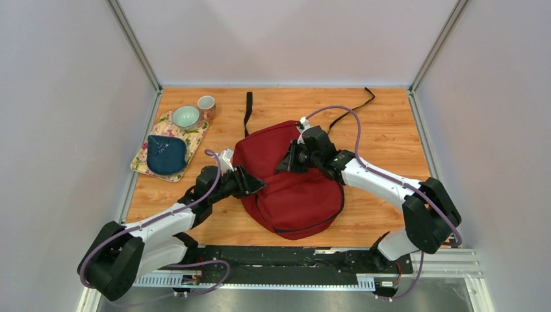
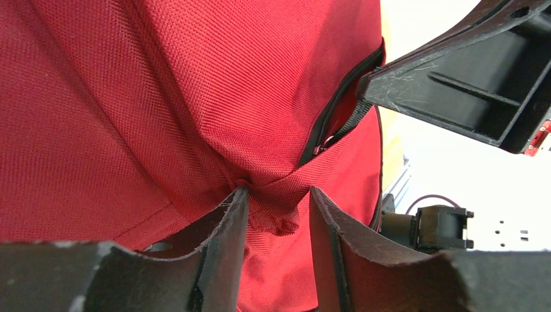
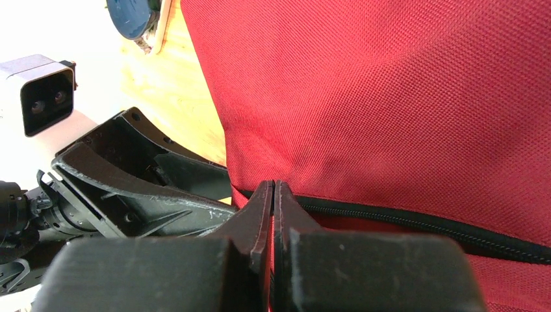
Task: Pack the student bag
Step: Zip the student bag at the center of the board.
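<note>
The student bag [image 1: 292,198], a dark red backpack, lies flat in the middle of the table. My left gripper [image 1: 255,183] is at its left edge. In the left wrist view its jaws [image 2: 276,190] stand apart around a bunched fold of the bag [image 2: 195,97]; the fabric reaches both fingers. My right gripper [image 1: 290,161] rests on top of the bag. Its fingers [image 3: 273,185] are shut together at the end of the black zipper [image 3: 422,224], with a sliver of red fabric [image 3: 390,97] between them. Beside that gripper [image 2: 455,84] the zipper [image 2: 338,120] gapes slightly.
At the far left a floral mat [image 1: 197,138] carries a dark blue pouch [image 1: 166,155] and a pale green bowl [image 1: 186,117], with a cup [image 1: 206,106] behind. Black straps [image 1: 248,110] trail from the bag toward the back. Grey walls enclose the table.
</note>
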